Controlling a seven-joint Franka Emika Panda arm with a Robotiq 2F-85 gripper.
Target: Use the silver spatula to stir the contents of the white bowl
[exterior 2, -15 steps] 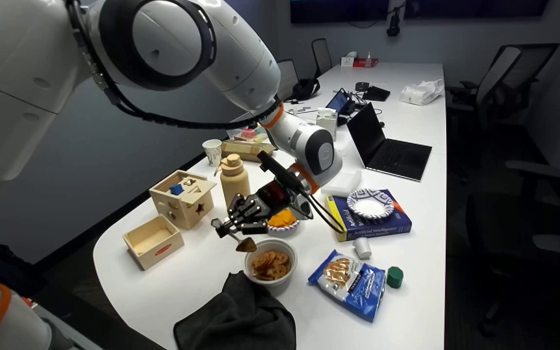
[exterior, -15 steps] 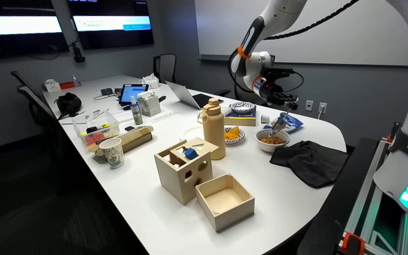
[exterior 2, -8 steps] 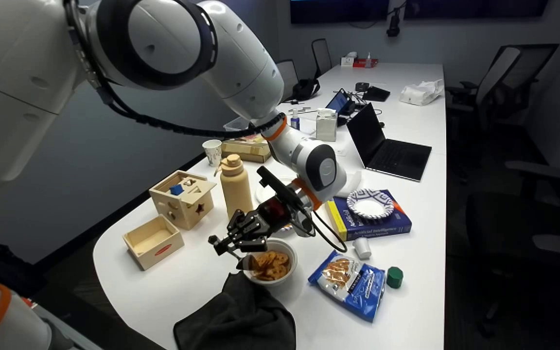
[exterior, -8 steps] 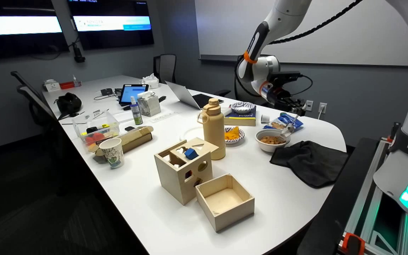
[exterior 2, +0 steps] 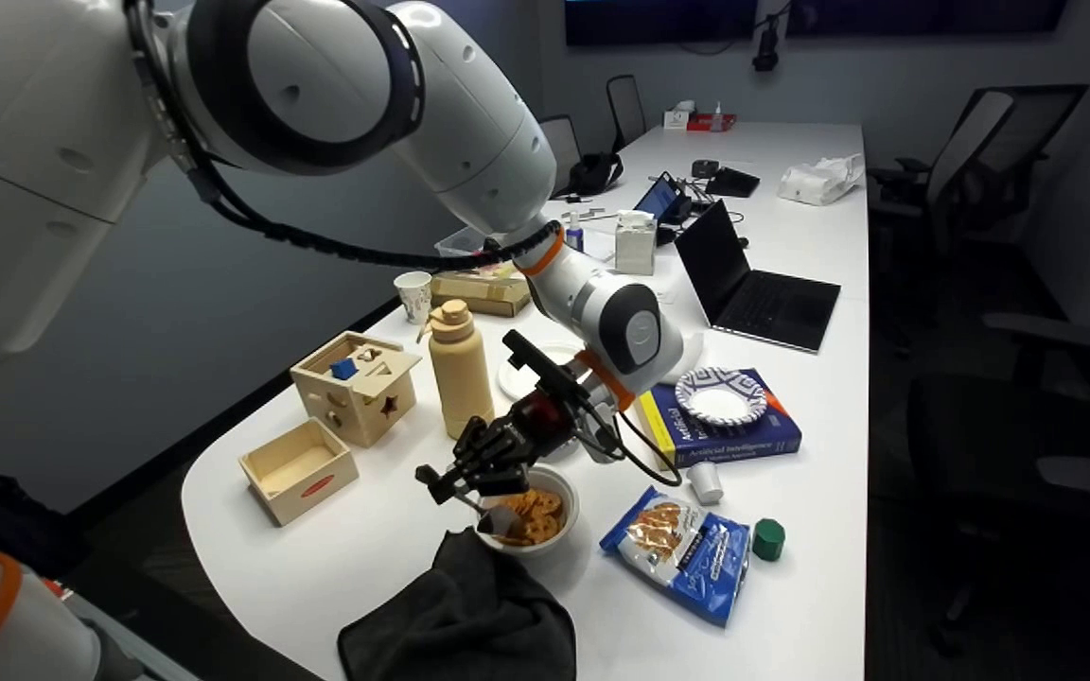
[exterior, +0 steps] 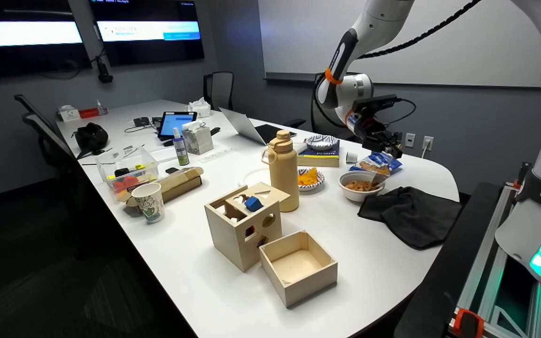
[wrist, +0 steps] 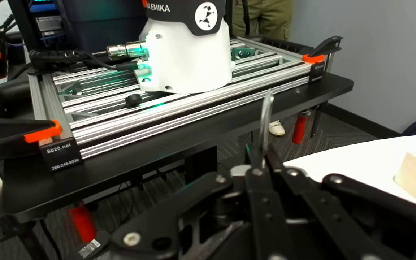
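The white bowl [exterior: 348,191] stands on the table beside a dark cloth, and it also shows in an exterior view [exterior 2: 571,520]. Its contents, reddish-brown small pieces [exterior: 357,185], also show there [exterior 2: 543,518]. My gripper [exterior: 395,149] is above and beside the bowl, with its fingers [exterior 2: 441,484] shut on the handle of the silver spatula [wrist: 266,119]. The spatula's blade [exterior 2: 500,520] points down into the cloth side of the bowl, over the contents [exterior: 377,177]. Whether the blade touches the pieces is hard to tell. In the wrist view, bowl and blade are out of view.
The dark cloth [exterior 2: 469,615] lies against the bowl. A blue snack bag [exterior 2: 682,553], small white cup [exterior 2: 705,482] and green cap [exterior 2: 768,539] are nearby. A tan bottle [exterior: 283,171], a plate of orange food [exterior: 309,177], a wooden shape box [exterior: 244,225] and an open wooden box [exterior: 298,267] stand around.
My gripper has lowered and shifted slightly, still holding the spatula. The blade has gone from above the bowl's edge down into the bowl. The bowl has not moved.
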